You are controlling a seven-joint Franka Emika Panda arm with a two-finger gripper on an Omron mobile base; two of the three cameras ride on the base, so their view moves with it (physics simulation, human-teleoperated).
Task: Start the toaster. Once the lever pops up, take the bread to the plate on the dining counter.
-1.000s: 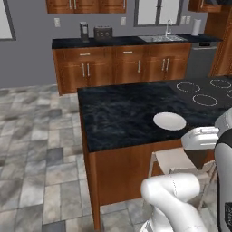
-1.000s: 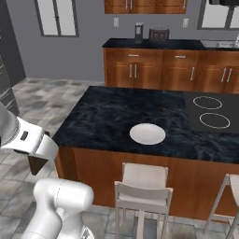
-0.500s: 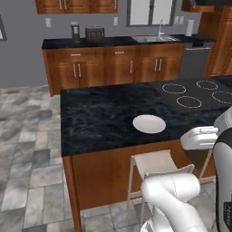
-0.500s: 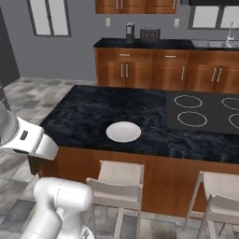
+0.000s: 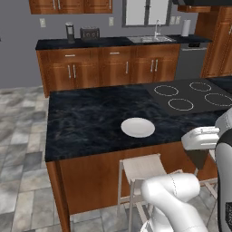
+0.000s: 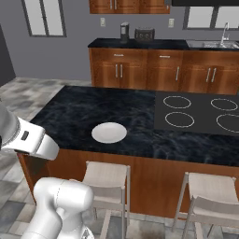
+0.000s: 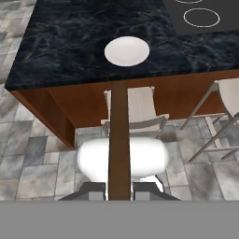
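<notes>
Bread is sitting edge-on between the two dark fingertips of the gripper, which is clenching it firmly (in the hand view it is showing as a tall, narrow brown strip rising from the tips). Straight ahead of the gripper, the plate is lying flat on the black marbled table, near the table's close edge, and nothing is resting on it. Below and just ahead of the gripper, a pale stool is standing against the table's brown panel. Far beyond the gripper, the toaster is sitting on the back counter beside a coffee machine.
</notes>
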